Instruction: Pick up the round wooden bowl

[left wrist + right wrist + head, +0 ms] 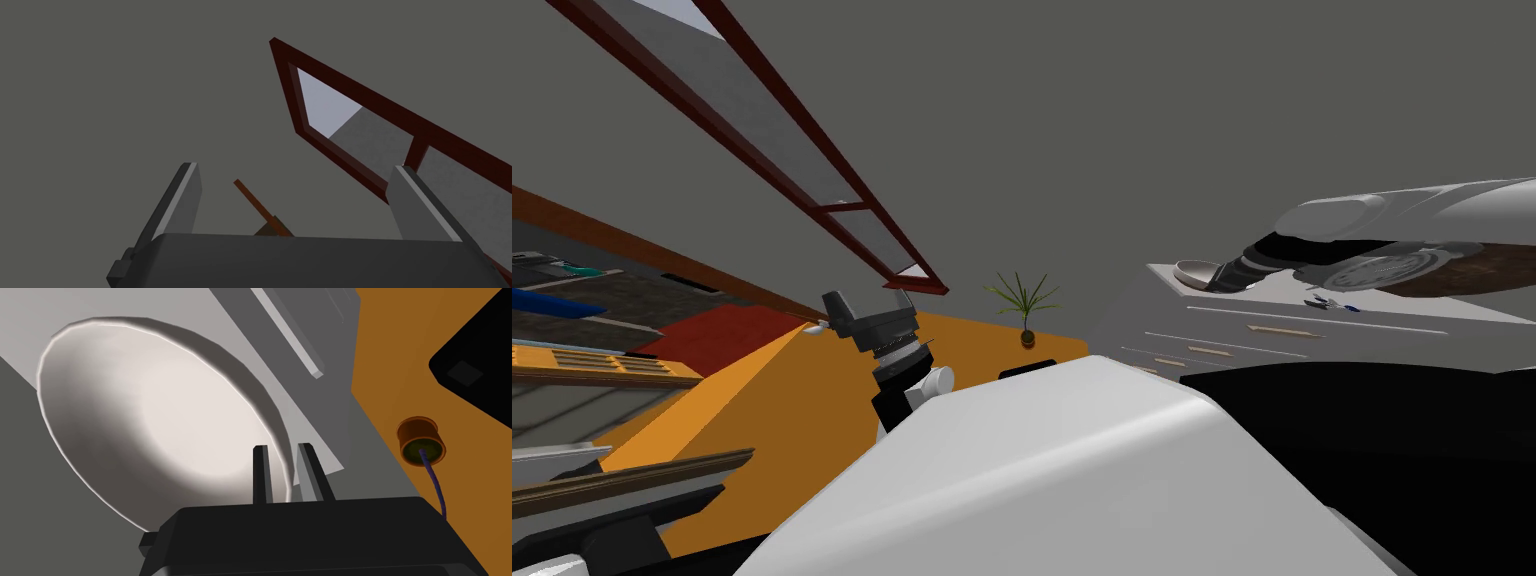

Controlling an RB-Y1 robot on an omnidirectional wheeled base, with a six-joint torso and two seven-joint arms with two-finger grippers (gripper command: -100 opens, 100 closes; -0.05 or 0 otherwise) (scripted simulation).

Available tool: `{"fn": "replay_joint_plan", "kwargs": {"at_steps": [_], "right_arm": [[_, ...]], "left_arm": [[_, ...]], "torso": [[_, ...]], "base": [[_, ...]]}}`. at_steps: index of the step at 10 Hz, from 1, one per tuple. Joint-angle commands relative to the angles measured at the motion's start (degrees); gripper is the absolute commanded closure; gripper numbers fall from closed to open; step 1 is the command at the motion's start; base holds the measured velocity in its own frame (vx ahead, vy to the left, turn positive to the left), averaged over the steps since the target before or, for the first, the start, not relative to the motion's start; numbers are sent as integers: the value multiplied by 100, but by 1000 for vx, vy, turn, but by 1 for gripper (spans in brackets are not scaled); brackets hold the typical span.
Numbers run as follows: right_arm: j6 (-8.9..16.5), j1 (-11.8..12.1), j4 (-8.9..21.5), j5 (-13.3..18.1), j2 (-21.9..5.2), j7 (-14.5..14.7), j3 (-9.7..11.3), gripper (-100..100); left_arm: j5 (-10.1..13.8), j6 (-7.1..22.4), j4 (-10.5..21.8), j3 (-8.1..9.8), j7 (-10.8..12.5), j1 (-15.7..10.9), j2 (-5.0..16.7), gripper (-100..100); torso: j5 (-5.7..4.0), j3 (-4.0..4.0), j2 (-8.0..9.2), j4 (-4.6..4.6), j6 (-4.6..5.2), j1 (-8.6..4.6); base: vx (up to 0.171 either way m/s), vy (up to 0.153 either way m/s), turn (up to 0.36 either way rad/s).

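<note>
Our left end effector [867, 308] hangs above the orange floor [762, 400], well apart from the chest of drawers. Its two thin grey blade fingers [182, 200] stand wide apart with nothing between them.

Further right, one potted plant [1026, 303] stands on the floor by the wall. It has a small round orange-brown pot [421, 438] and a spray of thin green leaves.

Beside it, one grey chest of drawers [1312, 340] has flat fronts and tan bar handles. One bowl [150, 413] sits on the chest's light grey top, at the corner nearest the plant. It is round, shallow and smooth, and drawn pale grey-white with no wood grain that we can see.

Our right end effector [286, 473] is at the bowl's near rim. Its two fingers are drawn close together and clamped on the rim, one inside the bowl and one outside it.

Further along the chest's top lie a few small bluish things [1332, 303], too small for us to name.
</note>
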Motion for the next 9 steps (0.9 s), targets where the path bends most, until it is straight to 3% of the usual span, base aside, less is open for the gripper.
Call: {"fn": "replay_joint_plan", "kwargs": {"at_steps": [1,9], "right_arm": [[-60,45,151,-153,11,286,-29,100],[-199,159,576,-593,28,1417,-130,100]], "left_arm": [[0,0,0,0,0,0,0,0],[0,0,0,0,0,-1,0,0]], "torso": [[0,0,0,0,0,0],[12,-4,-7,1,-14,17]], "base": [[178,75,-297],[107,38,-127]]}}
